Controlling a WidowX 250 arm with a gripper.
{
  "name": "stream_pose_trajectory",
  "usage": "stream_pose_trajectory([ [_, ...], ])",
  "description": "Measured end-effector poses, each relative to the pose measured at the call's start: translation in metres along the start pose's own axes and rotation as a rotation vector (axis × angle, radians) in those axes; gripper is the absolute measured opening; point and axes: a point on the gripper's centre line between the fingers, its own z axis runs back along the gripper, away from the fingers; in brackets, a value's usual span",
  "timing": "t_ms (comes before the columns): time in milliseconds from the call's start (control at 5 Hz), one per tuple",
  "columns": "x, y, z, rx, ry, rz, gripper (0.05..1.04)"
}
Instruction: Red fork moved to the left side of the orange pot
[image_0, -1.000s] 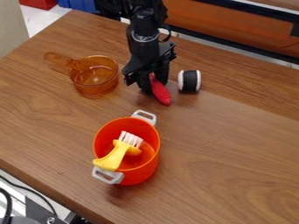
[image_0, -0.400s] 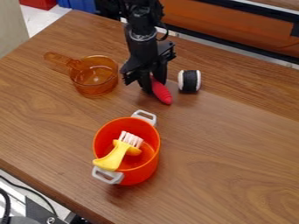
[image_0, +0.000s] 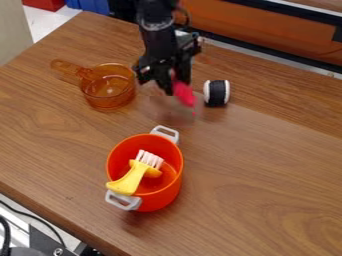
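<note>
A: What does the fork look like?

B: The fork (image_0: 184, 94) is bright red, slim and elongated, narrowing toward its lower end. I cannot make out its prongs.

A: Where is it?

B: In the grasp of the black fingers (image_0: 162, 79), beyond the orange pot (image_0: 173, 189), between a cup (image_0: 110, 100) and a spool (image_0: 217, 93). Whether it touches the tabletop (image_0: 267, 165) is unclear.

A: And the materials?

B: The tabletop has brown wood grain. The pot is round and smooth, with two pale loop handles; a yellow brush (image_0: 131, 180) with white bristles leans inside. The cup is see-through amber, the spool a black cylinder with white ends.

A: Which way does the fork point?

B: Its long axis slants steeply, upper left to lower right, the free end down.
</note>
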Motion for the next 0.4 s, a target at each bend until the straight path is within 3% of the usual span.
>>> stream_pose_trajectory([
  [200, 0.008, 0.000, 0.023, -0.059, -0.016, -0.029, 0.357],
  [400, 0.021, 0.024, 0.046, -0.062, -0.057, -0.014, 0.357],
])
